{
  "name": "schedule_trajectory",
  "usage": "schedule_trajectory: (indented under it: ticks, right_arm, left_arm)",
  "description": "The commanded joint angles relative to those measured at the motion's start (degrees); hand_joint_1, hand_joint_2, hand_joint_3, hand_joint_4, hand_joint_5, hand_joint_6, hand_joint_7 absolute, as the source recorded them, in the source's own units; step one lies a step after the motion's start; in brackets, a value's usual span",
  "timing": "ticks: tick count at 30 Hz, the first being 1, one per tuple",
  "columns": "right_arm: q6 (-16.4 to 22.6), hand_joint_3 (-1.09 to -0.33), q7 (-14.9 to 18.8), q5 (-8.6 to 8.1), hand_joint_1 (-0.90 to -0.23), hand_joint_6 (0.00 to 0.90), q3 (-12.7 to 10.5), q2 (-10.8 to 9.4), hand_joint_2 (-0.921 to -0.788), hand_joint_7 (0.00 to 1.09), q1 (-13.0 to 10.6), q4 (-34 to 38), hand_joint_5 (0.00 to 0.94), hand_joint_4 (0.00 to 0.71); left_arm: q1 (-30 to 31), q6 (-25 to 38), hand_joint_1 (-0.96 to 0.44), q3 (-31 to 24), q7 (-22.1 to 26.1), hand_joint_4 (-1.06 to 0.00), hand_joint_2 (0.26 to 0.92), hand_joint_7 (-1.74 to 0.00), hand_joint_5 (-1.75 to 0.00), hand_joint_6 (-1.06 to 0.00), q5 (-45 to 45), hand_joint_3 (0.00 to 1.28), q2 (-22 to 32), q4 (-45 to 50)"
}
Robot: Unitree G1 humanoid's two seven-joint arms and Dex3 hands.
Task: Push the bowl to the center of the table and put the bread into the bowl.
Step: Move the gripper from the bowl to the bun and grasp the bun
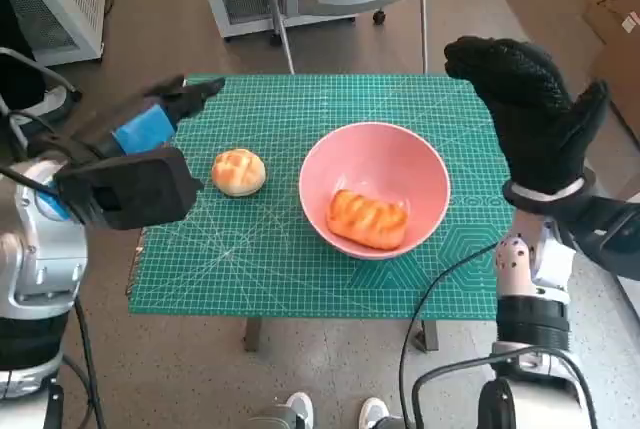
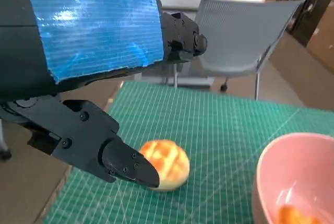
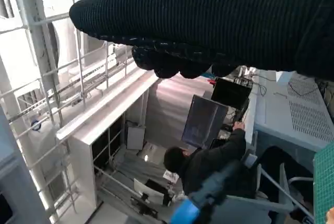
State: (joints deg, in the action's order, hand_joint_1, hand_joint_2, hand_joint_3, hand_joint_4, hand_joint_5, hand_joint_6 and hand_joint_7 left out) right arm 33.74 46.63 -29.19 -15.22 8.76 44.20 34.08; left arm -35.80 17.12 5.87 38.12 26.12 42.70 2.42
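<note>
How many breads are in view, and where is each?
2. A long bread lies in the bowl; a round bread sits on the mat beside the bowl, near the left hand. None looks hidden.

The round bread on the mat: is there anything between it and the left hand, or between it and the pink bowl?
Nothing visible. The left hand is above and short of the round bread, bare mat between them. Only mat separates it from the pink bowl, which already holds a long bread.

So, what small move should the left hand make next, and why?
Probably the left hand should lower its open fingers to the round bread. That bun lies on the mat beside the pink bowl, which already holds a long bread, and the open fingers are still above and short of it.
</note>
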Motion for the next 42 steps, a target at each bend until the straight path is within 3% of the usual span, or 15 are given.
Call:
schedule_trajectory:
  ticks: [1,15,27,42]
  right_arm:
    - [-0.29,-0.71,1.32,-0.67,-0.65,0.439,-0.18,-0.01,-0.921,0.0,0.09,1.35,0.0,0.348]
    - [-0.48,-0.718,2.58,-0.3,-0.651,0.436,-0.23,0.54,-0.921,0.0,0.42,2.15,0.0,0.345]
    - [-1.68,-0.725,2.05,-0.09,-0.645,0.435,-0.44,2.0,-0.921,0.0,-0.7,-0.35,0.0,0.343]
    - [-3.68,-0.718,-0.02,0.19,-0.645,0.465,-0.45,2.76,-0.921,0.01,-2.66,-4.36,0.003,0.351]
  left_arm:
    - [0.16,-0.22,-0.23,1.29,-0.49,0.0,0.729,-0.01,0.0,-0.14,-0.4,0.0,-1.08,-1.07]
    - [-4.51,-6.97,-0.23,7.88,-5.67,0.0,0.729,-0.01,0.0,-0.14,2.3,0.0,-6.01,-15.4]
    - [-13.39,-11.09,-0.25,14.28,-15.95,0.0,0.733,-0.01,0.0,-0.15,8.12,0.0,-12.69,-37.86]
    - [-20.82,-13.82,-0.14,19.21,-25.12,-0.03,0.747,-0.02,-0.01,-0.2,11.61,0.01,-17.96,-59.15]
